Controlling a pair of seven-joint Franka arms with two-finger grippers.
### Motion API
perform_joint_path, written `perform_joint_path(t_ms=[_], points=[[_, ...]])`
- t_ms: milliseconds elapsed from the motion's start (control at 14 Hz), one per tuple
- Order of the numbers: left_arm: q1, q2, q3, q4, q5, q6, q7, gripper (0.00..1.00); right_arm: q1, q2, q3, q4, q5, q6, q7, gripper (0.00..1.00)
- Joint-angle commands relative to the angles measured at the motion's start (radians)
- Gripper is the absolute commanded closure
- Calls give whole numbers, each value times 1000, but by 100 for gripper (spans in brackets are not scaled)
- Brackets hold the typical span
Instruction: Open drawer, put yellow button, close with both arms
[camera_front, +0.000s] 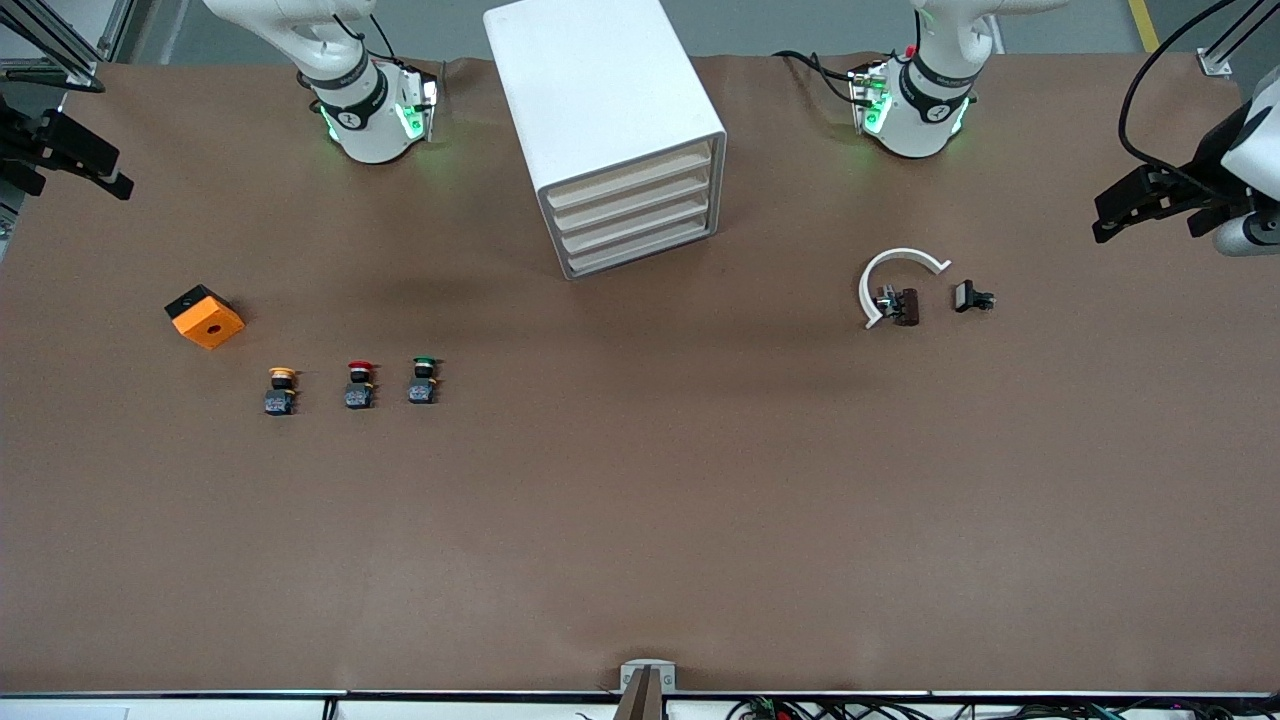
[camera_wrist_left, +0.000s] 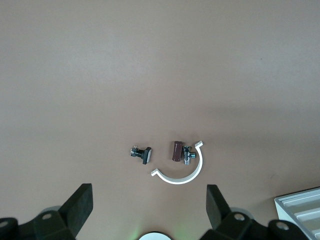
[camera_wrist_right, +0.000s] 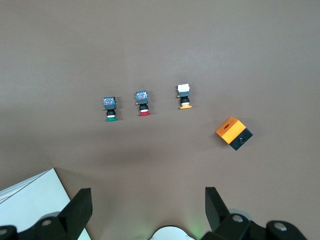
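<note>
Nothing of the task is done yet: the drawer (camera_front: 632, 179), uppermost of four in the white cabinet (camera_front: 600, 100), sits flush and closed, and the cabinet stands on the bench (camera_front: 640, 520) between the two arm bases, its drawer fronts turned toward the front camera and angled a little toward the left arm's end.

The left gripper (camera_front: 1150, 205) hangs high at the left arm's edge of the bench, jaws released and empty; its wrist view shows the fingers (camera_wrist_left: 80, 205) spread wide over a white curved clip (camera_front: 895, 280) and two small dark fittings (camera_front: 973, 297). The right gripper (camera_front: 70, 160) hangs at the right arm's edge, likewise released and holding nothing.

The yellow button (camera_front: 281, 390) lies on the bench well below and in front of the right gripper, on that arm's half, first in a row with the red button (camera_front: 360, 385) and the green button (camera_front: 424, 381); an orange block (camera_front: 204, 316) sits just beside the row, between gripper and button. The button lies on its side, its long axis running cap-to-body toward the front camera, cap pointing to the arm bases.

So the right arm is plainly the nearer one for the button, while the drawer front faces the left arm's reach; I judge the left arm opens first, the right arm waits to pick
</note>
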Motion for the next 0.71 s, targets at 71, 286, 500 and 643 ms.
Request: perform_joint_path(t_ms=[71, 286, 500, 643], points=[[2, -23, -4, -19, 11, 10, 11, 0, -1, -18, -4, -11, -2, 3, -3, 0], [2, -18, -4, -16, 9, 10, 11, 0, -1, -27, -4, -22, -2, 3, -3, 0], [-9, 23, -5, 7, 2, 10, -11, 0, -1, -27, -4, -22, -2, 3, -3, 0], [-12, 38, -7, 10, 0, 11, -11, 0, -1, -27, -4, -22, -2, 3, -3, 0]])
